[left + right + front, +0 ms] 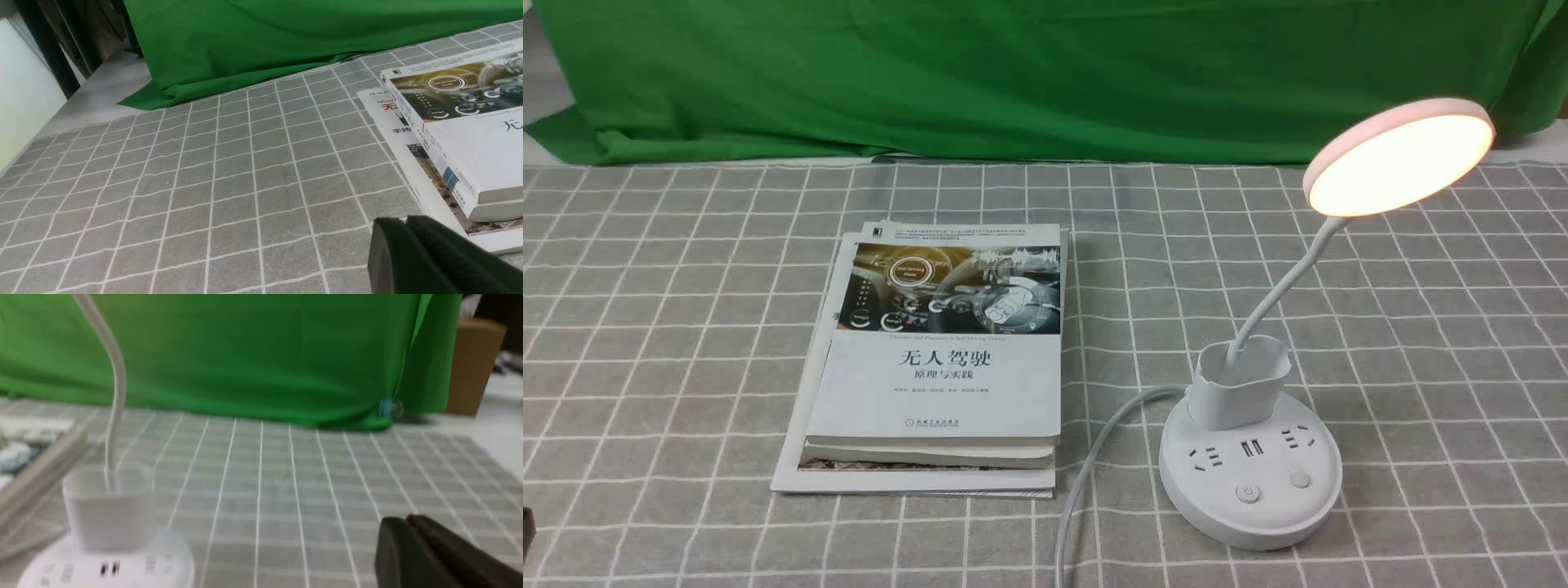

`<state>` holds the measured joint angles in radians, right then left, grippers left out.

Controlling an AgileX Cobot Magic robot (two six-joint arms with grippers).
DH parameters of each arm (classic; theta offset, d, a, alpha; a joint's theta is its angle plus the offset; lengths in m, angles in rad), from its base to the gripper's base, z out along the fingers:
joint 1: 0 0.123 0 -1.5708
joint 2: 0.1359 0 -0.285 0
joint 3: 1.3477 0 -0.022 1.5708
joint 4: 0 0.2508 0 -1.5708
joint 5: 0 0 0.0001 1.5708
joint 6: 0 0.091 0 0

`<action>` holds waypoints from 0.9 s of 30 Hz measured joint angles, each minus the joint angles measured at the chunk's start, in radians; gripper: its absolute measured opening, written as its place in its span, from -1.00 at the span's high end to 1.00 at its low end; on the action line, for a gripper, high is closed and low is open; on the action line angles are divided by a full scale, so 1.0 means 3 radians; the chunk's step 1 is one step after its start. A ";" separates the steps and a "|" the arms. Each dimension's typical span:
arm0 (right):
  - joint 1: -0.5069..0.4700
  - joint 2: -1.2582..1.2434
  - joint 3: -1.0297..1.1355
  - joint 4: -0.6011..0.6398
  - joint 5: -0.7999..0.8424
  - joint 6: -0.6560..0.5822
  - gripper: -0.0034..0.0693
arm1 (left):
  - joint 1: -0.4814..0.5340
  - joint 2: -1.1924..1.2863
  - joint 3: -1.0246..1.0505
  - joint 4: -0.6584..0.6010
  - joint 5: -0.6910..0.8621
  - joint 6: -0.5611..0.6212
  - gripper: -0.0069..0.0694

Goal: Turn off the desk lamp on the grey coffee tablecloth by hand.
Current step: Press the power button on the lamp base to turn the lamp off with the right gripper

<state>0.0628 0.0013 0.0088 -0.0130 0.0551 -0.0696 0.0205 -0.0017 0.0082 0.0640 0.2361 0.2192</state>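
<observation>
The desk lamp [1250, 482] stands on the grey coffee tablecloth [727, 327], toward the cloth's right side and nearer its front than its far edge. Its disc head [1401, 159] is lit, glowing a warm white, and tilts up to the right at the top of a thin bent neck [1290, 282]. The neck rises out of a small white cup [1240, 384] at the back of the round base, where sockets, two USB ports [1252, 447] and two round buttons show; the button [1248, 492] on the left bears a power symbol. A pale cable [1094, 457] leaves the back of the base on its left side and curves to the front, between the lamp and a stack of books [931, 359]. The top book shows a car dashboard and Chinese lettering. Beyond the cloth's far edge hangs a green cloth [1013, 82].

The left gripper [408, 222] has its dark fingertips together, with nothing seen between them. The right gripper [410, 520] likewise has its tips together and holds nothing visible; its wrist view is blurred. Neither touches the lamp.
</observation>
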 joint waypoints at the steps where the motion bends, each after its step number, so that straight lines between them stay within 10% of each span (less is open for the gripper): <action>1: 0.0000 0.0000 0.0000 0.0000 0.0000 0.0000 0.79 | 0.0000 0.0000 0.0000 0.0000 0.0000 0.0000 0.77; 15: 0.0000 0.0000 0.0000 -0.0003 -0.0638 0.0061 0.79 | 0.0000 0.0000 0.0000 0.0000 0.0000 0.0000 0.77; 27: 0.0000 0.0233 -0.0226 -0.0003 -0.0968 0.1016 0.79 | 0.0000 0.0000 0.0000 0.0000 0.0000 0.0000 0.77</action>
<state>0.0628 0.0712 -0.0591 -0.0139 -0.2353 0.2351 0.0205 -0.0017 0.0082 0.0640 0.2361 0.2192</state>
